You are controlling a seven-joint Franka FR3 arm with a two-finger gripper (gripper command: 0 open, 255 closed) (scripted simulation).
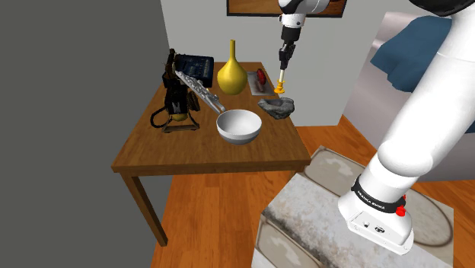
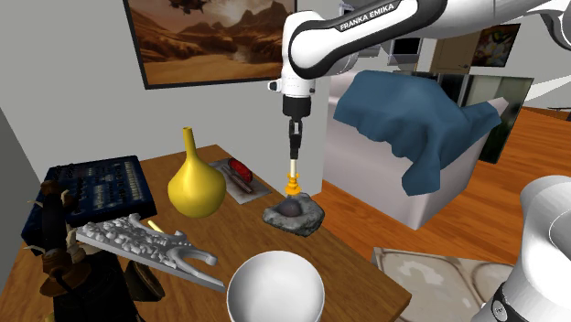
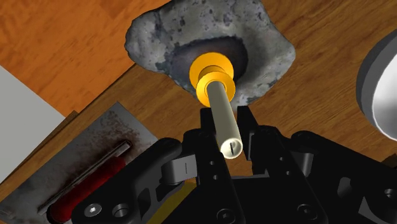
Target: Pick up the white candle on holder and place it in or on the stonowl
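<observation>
The end effector (image 3: pixel 226 119) is clamped on the white candle (image 3: pixel 220 102), its yellow holder (image 3: pixel 213 71) over the hollow of the grey stone bowl (image 3: pixel 153 32). Released tilted or unseated, it could topple over the shallow rim onto the tabletop (image 3: pixel 63 44).

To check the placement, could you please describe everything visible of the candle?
The candle is a plain off-white stick, standing upright in an orange-yellow holder with two stacked rings. The black hand is shut on the stick near its top. The holder hangs over the dark hollow of the grey, rough stone bowl on the wooden table; whether it touches the bowl cannot be told.
</observation>
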